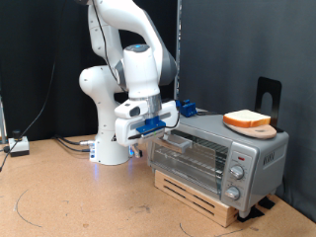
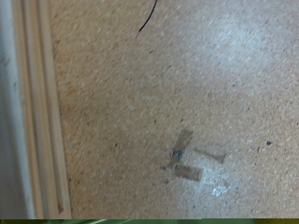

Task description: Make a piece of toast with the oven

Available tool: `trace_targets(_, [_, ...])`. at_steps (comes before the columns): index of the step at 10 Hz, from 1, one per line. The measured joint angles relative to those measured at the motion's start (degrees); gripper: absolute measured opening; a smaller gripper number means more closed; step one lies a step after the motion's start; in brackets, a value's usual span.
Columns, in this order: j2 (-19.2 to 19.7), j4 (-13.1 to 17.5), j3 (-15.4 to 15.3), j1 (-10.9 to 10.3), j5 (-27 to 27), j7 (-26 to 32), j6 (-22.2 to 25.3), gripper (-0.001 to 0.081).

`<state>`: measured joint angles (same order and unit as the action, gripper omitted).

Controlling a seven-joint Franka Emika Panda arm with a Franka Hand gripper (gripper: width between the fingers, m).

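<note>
Toast [image 1: 247, 120], a thick square slice with a pale cream face and orange-brown crust, lies on a round wooden board [image 1: 253, 129] on top of the silver-grey oven [image 1: 219, 153]. I see the oven's glass door closed. My pincer [image 1: 164, 120] hovers beside the oven's upper corner at the exterior view's left; I cannot tell whether it is open, and the wrist view shows only speckled tabletop [image 2: 177, 84].

A robotics lab or test cell is indicated rather than a home kitchen. A white multi-jointed robot arm [image 1: 123, 69] is bolted onto a bare speckled tan table [image 1: 69, 197], backed by black curtains [image 1: 227, 49]. Loose cables [image 1: 69, 144] are trailed across the surface. A silver-grey boxy toaster oven [image 1: 217, 153] is propped on a pale wooden slatted pallet [image 1: 193, 193], staged as a test prop.
</note>
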<state>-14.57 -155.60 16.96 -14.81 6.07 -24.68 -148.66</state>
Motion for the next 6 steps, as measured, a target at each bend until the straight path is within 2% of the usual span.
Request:
trace_targets(3, [3.87,3.15,0.58,-0.17,4.59,3.56,-0.33,0.0809])
trace_targets(6, [5.23,4.82,0.59,-0.17,6.95,6.16,-0.26,0.0809])
